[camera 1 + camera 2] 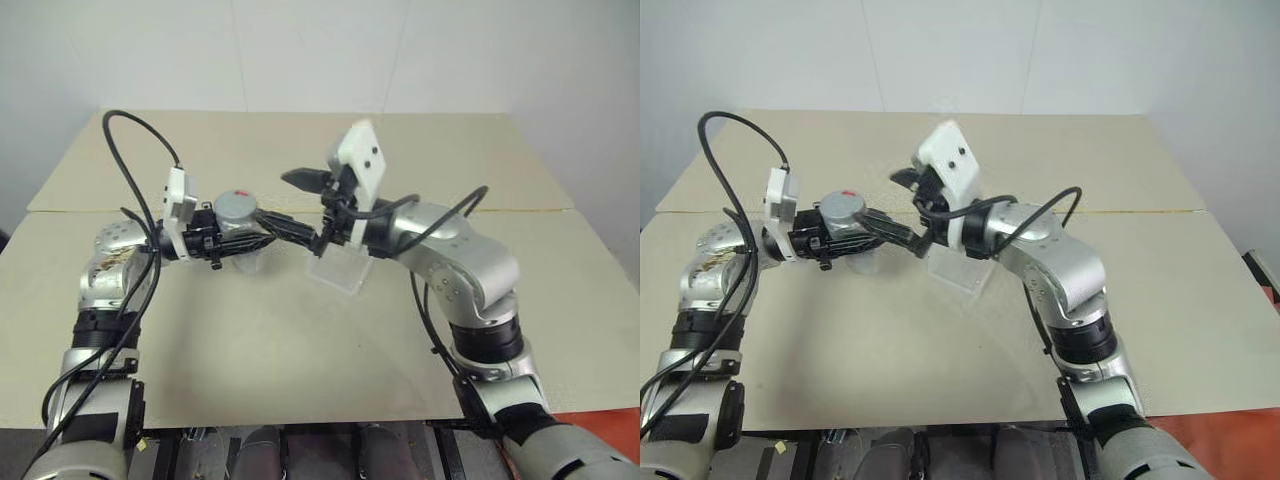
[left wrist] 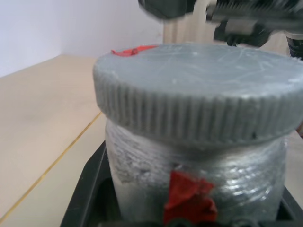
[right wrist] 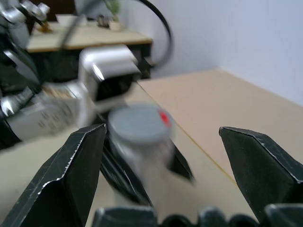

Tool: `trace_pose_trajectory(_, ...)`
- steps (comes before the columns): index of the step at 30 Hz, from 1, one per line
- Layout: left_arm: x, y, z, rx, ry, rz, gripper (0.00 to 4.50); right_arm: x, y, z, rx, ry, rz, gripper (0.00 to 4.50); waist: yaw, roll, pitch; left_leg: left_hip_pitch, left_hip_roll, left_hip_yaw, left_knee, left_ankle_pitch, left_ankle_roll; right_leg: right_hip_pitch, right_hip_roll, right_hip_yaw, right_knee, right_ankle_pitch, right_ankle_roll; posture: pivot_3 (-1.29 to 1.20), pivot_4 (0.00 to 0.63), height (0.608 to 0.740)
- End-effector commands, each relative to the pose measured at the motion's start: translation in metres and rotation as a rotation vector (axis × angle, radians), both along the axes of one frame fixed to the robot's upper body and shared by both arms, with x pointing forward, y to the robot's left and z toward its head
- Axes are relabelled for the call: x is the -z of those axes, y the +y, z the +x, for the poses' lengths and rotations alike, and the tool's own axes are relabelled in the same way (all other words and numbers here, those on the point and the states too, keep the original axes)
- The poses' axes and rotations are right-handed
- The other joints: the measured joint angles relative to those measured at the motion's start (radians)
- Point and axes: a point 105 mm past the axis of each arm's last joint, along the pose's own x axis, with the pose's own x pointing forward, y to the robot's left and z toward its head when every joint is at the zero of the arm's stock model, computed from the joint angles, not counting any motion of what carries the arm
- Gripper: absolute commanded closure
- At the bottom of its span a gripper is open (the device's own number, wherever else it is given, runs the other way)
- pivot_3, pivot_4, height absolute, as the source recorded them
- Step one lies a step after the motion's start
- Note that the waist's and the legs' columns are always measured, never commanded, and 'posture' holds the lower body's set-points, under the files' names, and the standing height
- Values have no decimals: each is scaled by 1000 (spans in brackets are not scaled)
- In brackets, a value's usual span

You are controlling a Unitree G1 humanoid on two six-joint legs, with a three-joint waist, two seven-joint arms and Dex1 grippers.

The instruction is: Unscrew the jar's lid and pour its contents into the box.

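The jar (image 1: 236,228) is held upright above the table (image 1: 300,340), left of the middle of the scene, a silvery cylinder with a scrap of red on its side. The lid (image 1: 236,205) sits on top of it, grey, ribbed round its edge, with a small red mark on its upper face; it looks seated on the jar's threads, and the wrist view on that side shows the jar's shiny wall just under its rim. The left gripper (image 1: 262,229) is clenched on the jar, pointing level toward the right, its black fingers (image 1: 290,229) running along either side of the jar's body and reaching past it. The right gripper (image 1: 318,205) comes in from the right, pointing left, and stands released with its two black fingers (image 3: 71,175) spread wide; it hangs just to the right of the lid and a little above it, not touching lid or jar. The box (image 1: 340,267), a clear plastic tray, rests on the table just below the right gripper and to the right of the jar, partly hidden by the gripper's wrist. Whether anything lies inside the jar or the box cannot be told.
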Motion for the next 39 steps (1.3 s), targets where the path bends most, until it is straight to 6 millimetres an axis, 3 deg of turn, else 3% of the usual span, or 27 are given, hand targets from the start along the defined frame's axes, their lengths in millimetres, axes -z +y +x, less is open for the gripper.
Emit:
trace_pose_trajectory(1, -13, -3, 1, 5, -59, -2, 2484, -4, 14, 6, 45, -42, -8, 57, -1, 0, 0, 0, 0, 0, 0, 0, 0, 0, 0, 0, 0, 0, 0, 0, 150, 740)
trace_pose_trajectory(7, -13, -3, 1, 9, -60, -2, 2484, 1, 25, 23, 144, -47, -44, 57, 0, 0, 0, -1, 0, 1, 0, 2, -3, 0, 0, 0, 0, 0, 0, 0, 150, 740)
trace_pose_trajectory(13, -12, -1, -1, 4, -59, 3, 2484, -2, 24, 31, 181, -23, -13, 57, -1, 0, 0, -1, 0, 1, 0, 2, -3, 0, 0, 0, 0, 0, 0, 0, 150, 740)
trace_pose_trajectory(39, -13, 6, -4, -4, -59, 9, 2484, 5, -22, 26, 196, -21, -29, 57, 0, 0, 0, -1, 0, 0, 0, 1, -1, 0, 0, 0, 0, 0, 0, 0, 150, 740)
